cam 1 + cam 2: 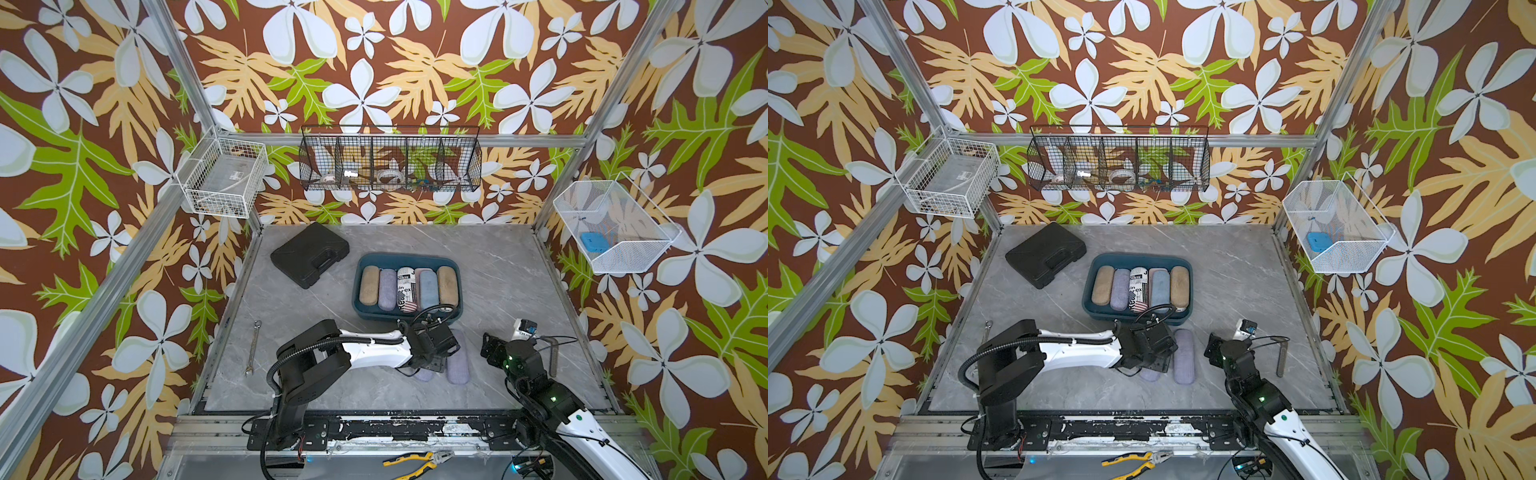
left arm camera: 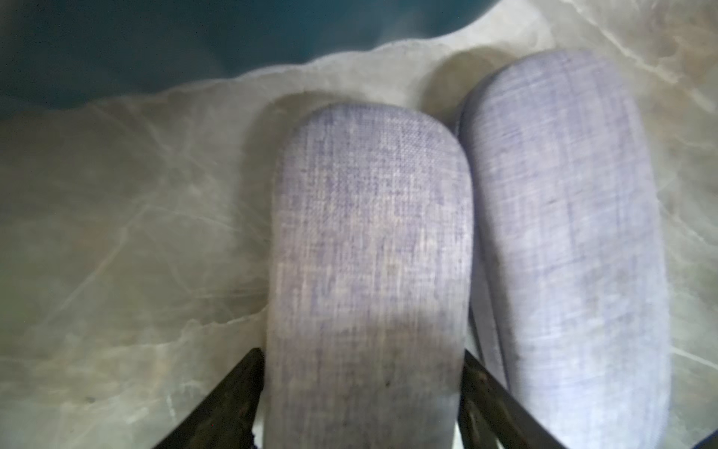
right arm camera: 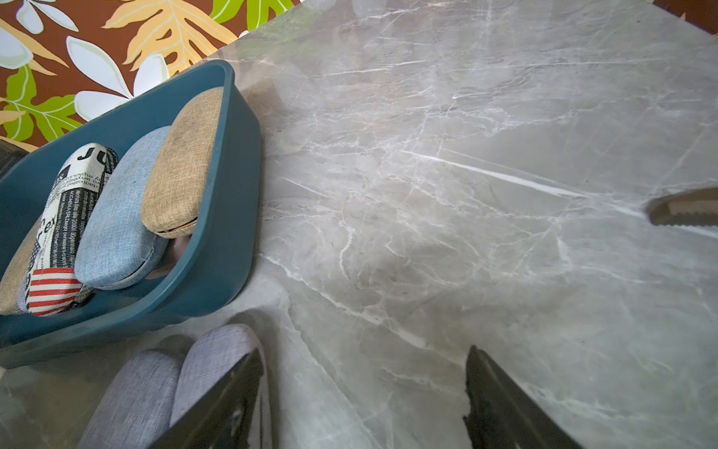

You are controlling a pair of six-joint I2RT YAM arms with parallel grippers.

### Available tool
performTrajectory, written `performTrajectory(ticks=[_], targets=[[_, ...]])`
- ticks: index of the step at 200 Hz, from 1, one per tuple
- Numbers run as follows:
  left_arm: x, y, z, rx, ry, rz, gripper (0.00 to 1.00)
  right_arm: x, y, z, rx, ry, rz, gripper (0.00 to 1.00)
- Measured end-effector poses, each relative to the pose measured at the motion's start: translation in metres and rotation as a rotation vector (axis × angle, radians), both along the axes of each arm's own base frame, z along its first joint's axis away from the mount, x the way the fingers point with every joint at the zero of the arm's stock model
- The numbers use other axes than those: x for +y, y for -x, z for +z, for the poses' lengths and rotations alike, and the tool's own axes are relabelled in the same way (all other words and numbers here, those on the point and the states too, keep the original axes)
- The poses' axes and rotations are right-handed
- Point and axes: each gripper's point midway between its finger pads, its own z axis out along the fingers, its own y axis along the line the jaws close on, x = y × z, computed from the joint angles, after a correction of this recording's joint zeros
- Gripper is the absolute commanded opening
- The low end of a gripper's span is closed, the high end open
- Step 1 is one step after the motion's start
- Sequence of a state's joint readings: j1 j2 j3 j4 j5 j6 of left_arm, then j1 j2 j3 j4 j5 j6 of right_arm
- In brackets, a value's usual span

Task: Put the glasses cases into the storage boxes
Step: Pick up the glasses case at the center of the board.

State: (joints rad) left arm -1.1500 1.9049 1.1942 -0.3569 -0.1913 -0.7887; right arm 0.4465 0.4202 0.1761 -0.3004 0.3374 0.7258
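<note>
The dark teal storage box sits mid-table and holds several glasses cases side by side: tan, lavender, newspaper-and-flag print, light blue and tan. Two more lavender cases lie on the table just in front of the box. My left gripper is down over the left one, open, with a finger beside each long side. The other case lies right beside it. My right gripper hovers open over bare table to their right.
A black tool case lies at the back left and a wrench near the left edge. A grey metal tool is at the right and yellow pliers lie on the front rail. Wire baskets hang on the walls.
</note>
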Motion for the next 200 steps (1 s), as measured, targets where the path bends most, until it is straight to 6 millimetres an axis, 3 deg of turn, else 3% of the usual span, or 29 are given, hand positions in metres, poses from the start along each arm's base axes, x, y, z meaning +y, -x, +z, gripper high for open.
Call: performTrajectory(ticks=[94, 130, 200], targets=[[0.003, -0.007, 0.0, -0.041, -0.059, -0.03, 0.64, 0.001, -0.002, -0.006, 0.025, 0.007, -0.003, 0.82], [0.018, 0.0, 0.002, -0.035, -0.077, -0.031, 0.63, 0.002, -0.004, -0.007, 0.034, 0.012, -0.005, 0.81], [0.054, 0.009, 0.04, -0.071, -0.036, 0.026, 0.63, 0.006, -0.014, -0.003, 0.05, 0.029, -0.002, 0.81]])
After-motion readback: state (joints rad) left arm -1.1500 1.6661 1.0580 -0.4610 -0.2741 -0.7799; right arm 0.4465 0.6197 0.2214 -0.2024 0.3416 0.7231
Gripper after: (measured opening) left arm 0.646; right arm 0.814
